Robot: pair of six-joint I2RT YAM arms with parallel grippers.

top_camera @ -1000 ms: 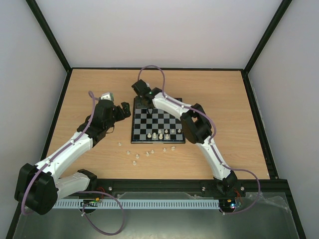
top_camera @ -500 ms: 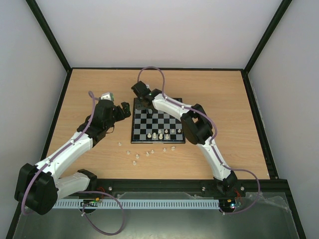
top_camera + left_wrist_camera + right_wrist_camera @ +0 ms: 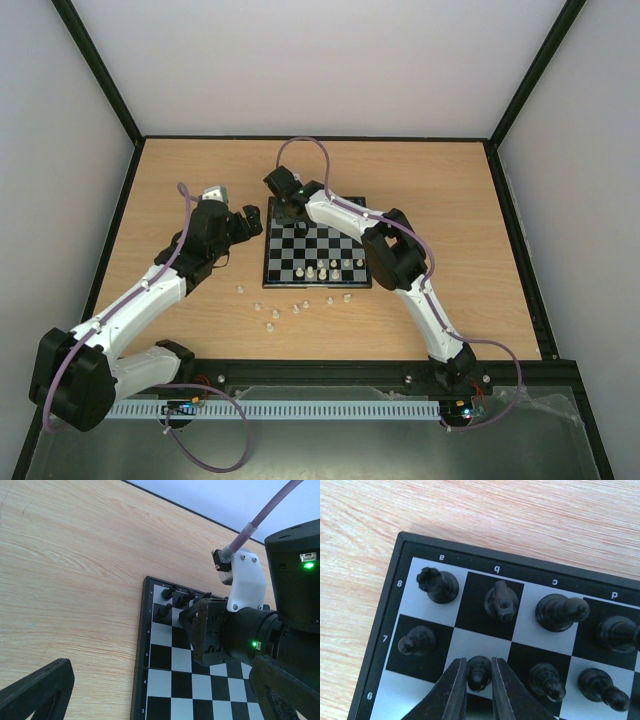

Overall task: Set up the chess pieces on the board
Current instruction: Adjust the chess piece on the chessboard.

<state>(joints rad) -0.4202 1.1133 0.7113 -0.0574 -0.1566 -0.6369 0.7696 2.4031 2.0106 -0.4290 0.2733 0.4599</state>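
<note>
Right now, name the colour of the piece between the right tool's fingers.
The piece is black; clearest in the right wrist view.

Right-wrist view crops the board — overhead, the chess pieces are unidentifiably small.

Black chessmen in two rows; light wood table; pale walls around.

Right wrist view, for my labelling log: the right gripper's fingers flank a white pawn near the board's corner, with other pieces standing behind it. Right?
Not quite: the pawn between the right gripper's fingers is black, not white, as the right wrist view shows. The rest holds.
</note>
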